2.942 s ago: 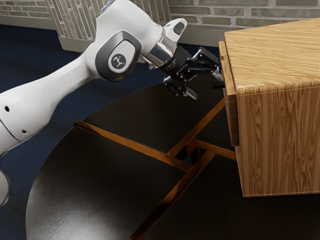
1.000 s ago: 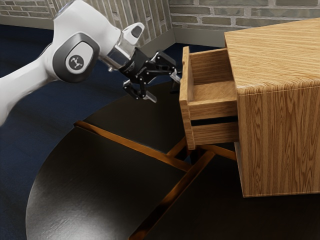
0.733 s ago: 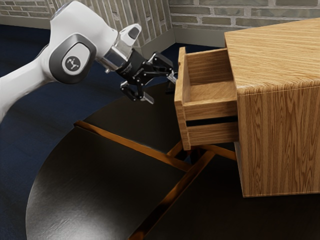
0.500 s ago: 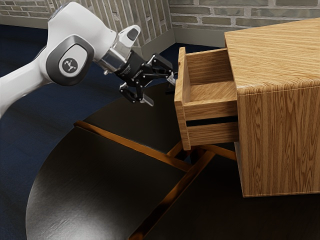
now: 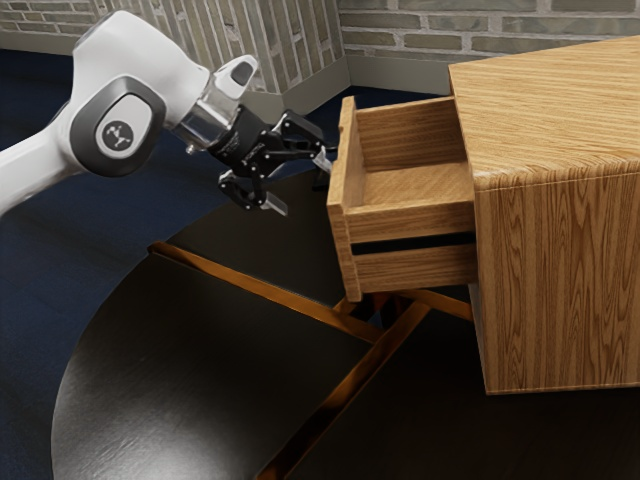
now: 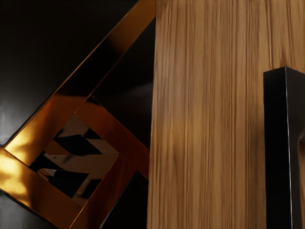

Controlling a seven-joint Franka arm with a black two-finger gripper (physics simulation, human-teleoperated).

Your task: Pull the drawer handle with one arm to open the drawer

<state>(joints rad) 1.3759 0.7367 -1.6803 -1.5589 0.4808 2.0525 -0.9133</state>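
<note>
Exterior view: drawer (image 5: 410, 190) stands well out of wooden cabinet (image 5: 550, 200), toward exterior view's left. Inside drawer: wood floor and walls. Gripper (image 5: 318, 160) at outer face of drawer front (image 5: 343, 200), upper part. Clenched or released: cannot tell. Cabinet stands on dark round table (image 5: 180, 390).

Wrist view: black handle (image 6: 281, 148) is an upright bar on drawer front, just ahead of hand. Table's orange inlay (image 6: 62, 105) lies beyond front's edge.

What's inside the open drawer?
The visible part of the drawer is bare wood floor and walls, nothing lying in it. Its rear runs under the cabinet top, so that part is hidden.
</note>
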